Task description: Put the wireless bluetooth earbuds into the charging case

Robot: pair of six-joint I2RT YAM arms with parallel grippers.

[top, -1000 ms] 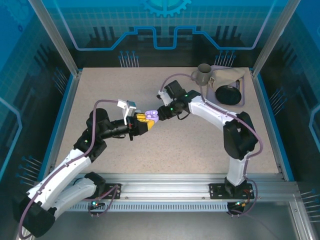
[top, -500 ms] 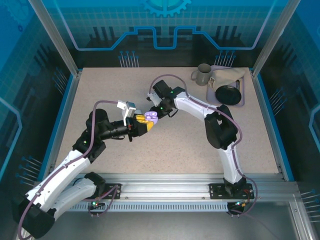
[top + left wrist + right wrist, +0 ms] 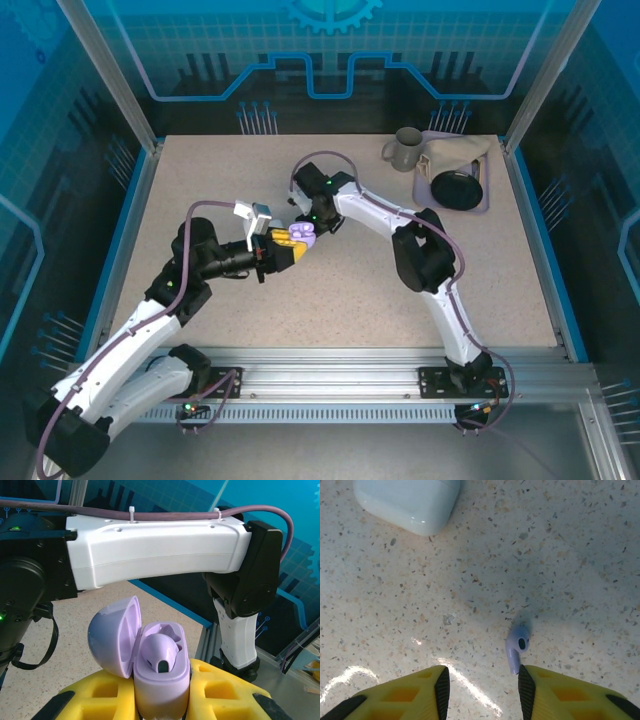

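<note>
Currently, the open lavender plastic charging case (image 3: pixel 160 680), with one lavender earbud (image 3: pixel 161 652) seated inside, is being clamped by the left gripper (image 3: pixel 161 700). The second small lavender earbud (image 3: pixel 516 650) is lying on the speckled table (image 3: pixel 395 605), touching one fingertip of the partly open right gripper (image 3: pixel 482 685). An off-centre descent risks it being flicked away.

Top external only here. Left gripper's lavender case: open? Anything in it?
Observer: Open, lid swung aside; one lavender earbud sits in the case, clamped in the left gripper.
Operator: And the second lavender one?
Observer: The right gripper is open and empty; a loose lavender earbud lies on the table just ahead of one fingertip.
Operator: Anything else near it?
Observer: A white case lies farther ahead on the table.
</note>
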